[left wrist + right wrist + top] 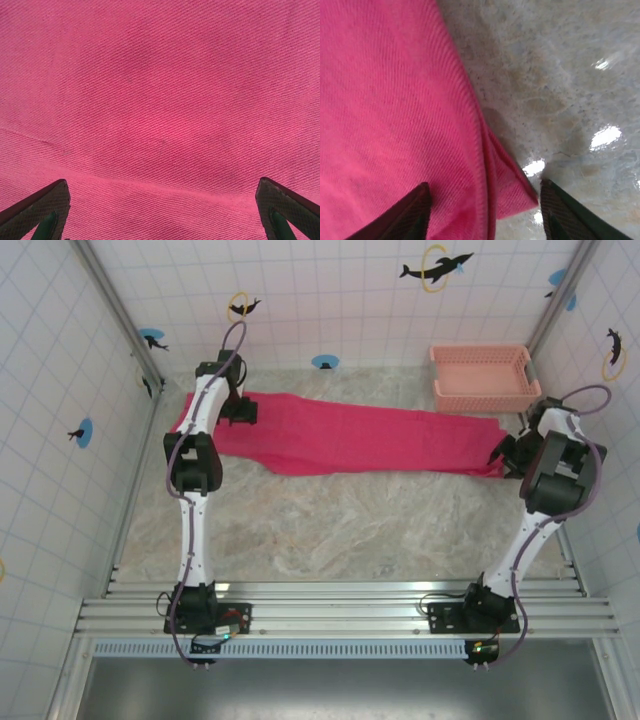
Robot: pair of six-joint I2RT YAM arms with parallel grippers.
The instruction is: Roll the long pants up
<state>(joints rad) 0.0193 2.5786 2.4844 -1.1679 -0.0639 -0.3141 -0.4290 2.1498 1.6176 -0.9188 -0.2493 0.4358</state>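
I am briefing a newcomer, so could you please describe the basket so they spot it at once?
On the marbled table, go to the far right corner by the tiled wall. The basket stands there, just beyond the right end of the long pants. It is a rigid, pale salmon lattice box; the pants are flat, bright pink-red cloth.

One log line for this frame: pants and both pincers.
bright pink-red fabric long pants: flat, unrolled | left pincer: open, over left end | right pincer: closing, straddling right-end corner
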